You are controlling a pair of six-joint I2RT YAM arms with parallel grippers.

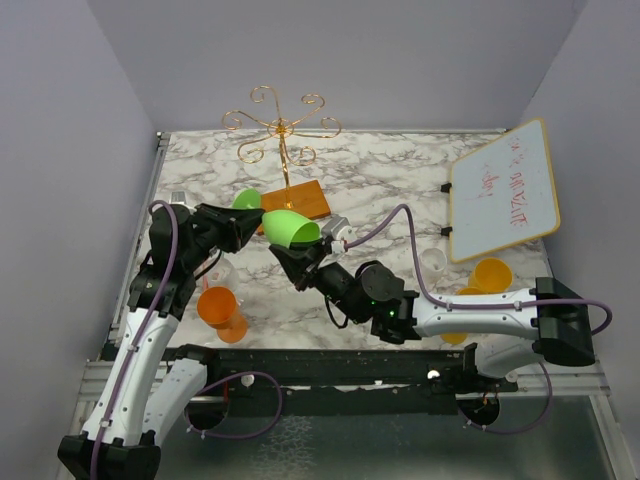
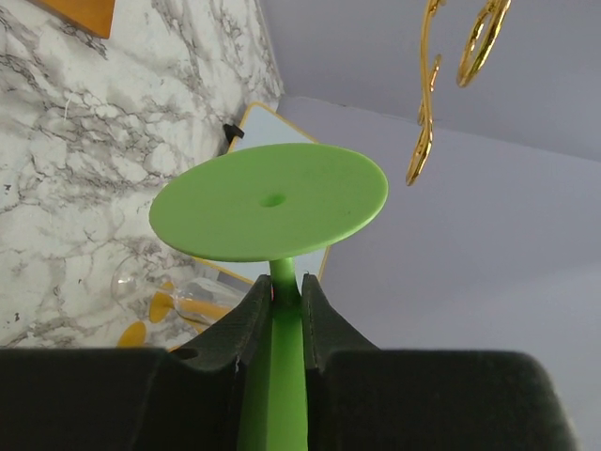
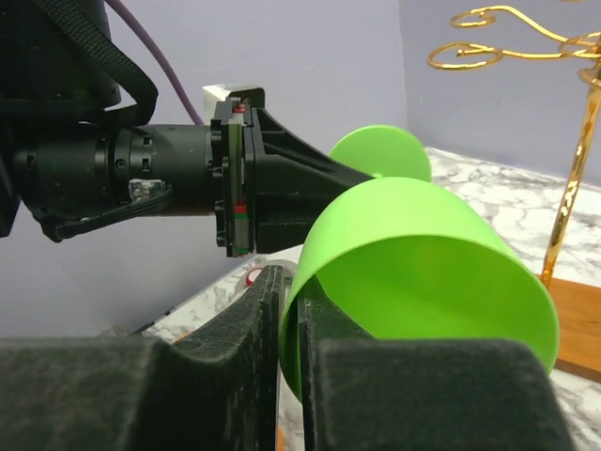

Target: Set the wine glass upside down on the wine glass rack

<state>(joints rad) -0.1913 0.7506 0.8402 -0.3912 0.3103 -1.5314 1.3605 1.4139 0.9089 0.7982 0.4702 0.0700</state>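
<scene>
A green wine glass [image 1: 290, 228] hangs on its side above the marble table, held between both arms. My left gripper [image 1: 252, 215] is shut on its stem just under the round foot [image 2: 272, 199], with the fingers [image 2: 249, 319] pressed against the green stem. My right gripper [image 3: 293, 282] straddles the bowl's rim [image 3: 423, 254], one finger inside and one outside, with a thin gap showing beside the wall. The wine glass rack [image 1: 283, 125], gold wire scrolls on an orange-brown wooden base [image 1: 305, 200], stands just behind the glass. Its scrolls [image 2: 427, 122] hang above the foot.
An orange glass [image 1: 220, 308] sits by the left arm. More orange glasses [image 1: 490, 273] and a clear one [image 1: 432, 260] lie at the right. A whiteboard [image 1: 503, 190] leans at the right wall. The left arm's wrist [image 3: 169, 178] sits close ahead of my right gripper.
</scene>
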